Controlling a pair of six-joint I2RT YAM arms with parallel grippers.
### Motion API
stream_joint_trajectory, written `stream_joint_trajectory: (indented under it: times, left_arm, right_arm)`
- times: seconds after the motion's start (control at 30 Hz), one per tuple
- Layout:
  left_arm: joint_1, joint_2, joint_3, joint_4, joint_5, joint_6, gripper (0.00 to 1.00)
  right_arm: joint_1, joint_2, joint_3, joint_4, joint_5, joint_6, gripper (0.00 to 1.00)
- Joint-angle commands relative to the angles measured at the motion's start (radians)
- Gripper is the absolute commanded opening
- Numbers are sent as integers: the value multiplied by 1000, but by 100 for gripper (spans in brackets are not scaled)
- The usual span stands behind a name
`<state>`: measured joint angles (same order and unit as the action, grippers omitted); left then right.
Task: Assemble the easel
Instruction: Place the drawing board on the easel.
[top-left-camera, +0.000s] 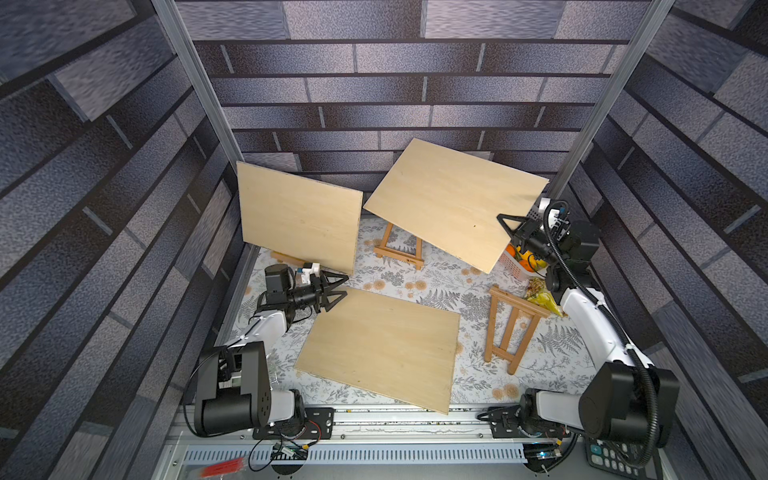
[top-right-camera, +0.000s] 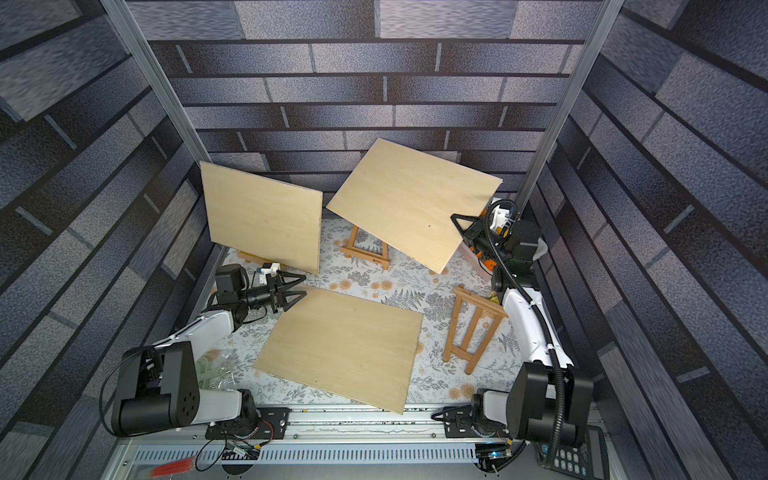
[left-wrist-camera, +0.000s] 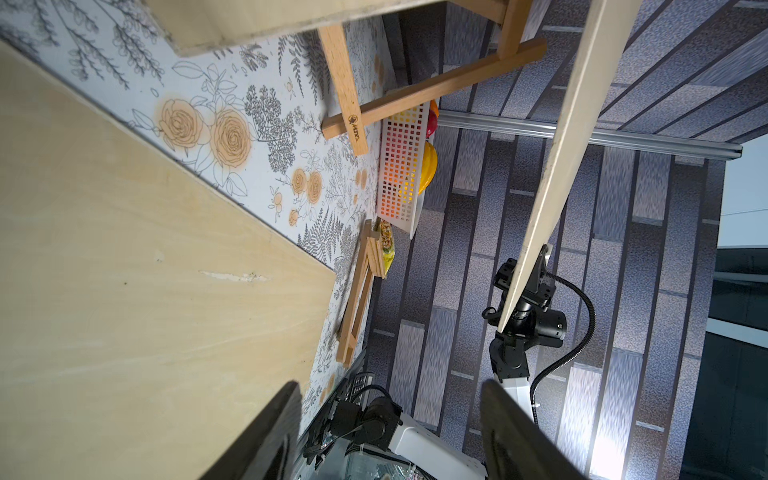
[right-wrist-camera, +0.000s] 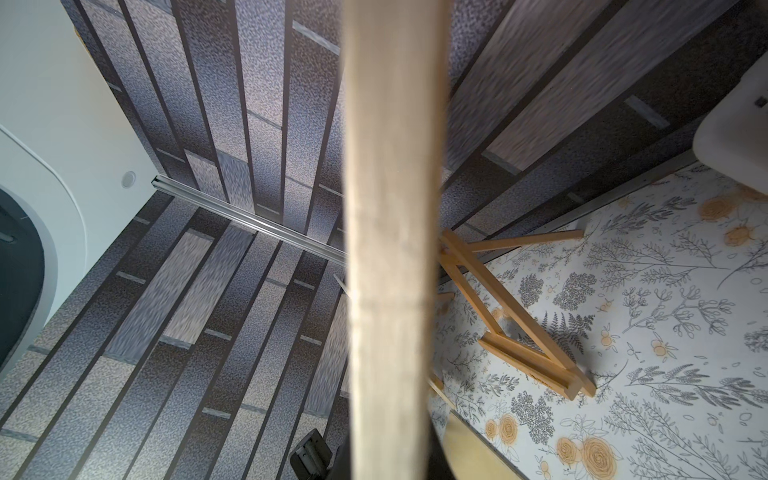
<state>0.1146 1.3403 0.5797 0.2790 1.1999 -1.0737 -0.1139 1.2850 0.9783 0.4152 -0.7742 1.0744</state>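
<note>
My right gripper (top-left-camera: 509, 228) is shut on the right edge of a plywood board (top-left-camera: 453, 199), holding it tilted in the air; the wrist view shows that board edge-on (right-wrist-camera: 390, 249). Below the board a small wooden easel (top-left-camera: 399, 249) stands upright on the floral table. A second board (top-left-camera: 299, 216) leans at the back left on another easel (top-left-camera: 286, 257). A third board (top-left-camera: 382, 345) lies flat at the front centre. My left gripper (top-left-camera: 338, 286) hangs open and empty at that flat board's far left corner (left-wrist-camera: 124, 270). A third easel (top-left-camera: 511, 328) lies flat at the right.
A white basket of fruit (top-left-camera: 517, 264) and a yellow snack bag (top-left-camera: 540, 297) sit at the right wall under my right arm. A calculator (top-left-camera: 611, 455) lies at the front right, off the table. Brick-patterned walls close in three sides.
</note>
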Motion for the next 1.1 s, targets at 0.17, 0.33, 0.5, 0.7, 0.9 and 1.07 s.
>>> stream_joint_trajectory:
  times: [0.17,0.33,0.5,0.7,0.9,1.07]
  left_arm:
    - [-63,-65,-11,-88,-34,46,70]
    - [-108,-83,22,-234,-60,128,70]
    - [-134,-88,48,-354,-71,187,70]
    - [-153,-79,66,-406,-82,217,70]
    - [-157,-79,56,-444,-90,213,70]
    - [-162,-85,50,-468,-102,222,70]
  right_arm:
    - [-1,-41,-27,477,-14,-20,0]
    - [0,-28,-70,590,-3,-60,0]
    - [0,21,-117,735,-23,-80,0]
    - [12,65,-141,793,-41,-185,0]
    - [60,141,-147,830,-8,-286,0]
    - [68,215,-158,929,40,-279,0]
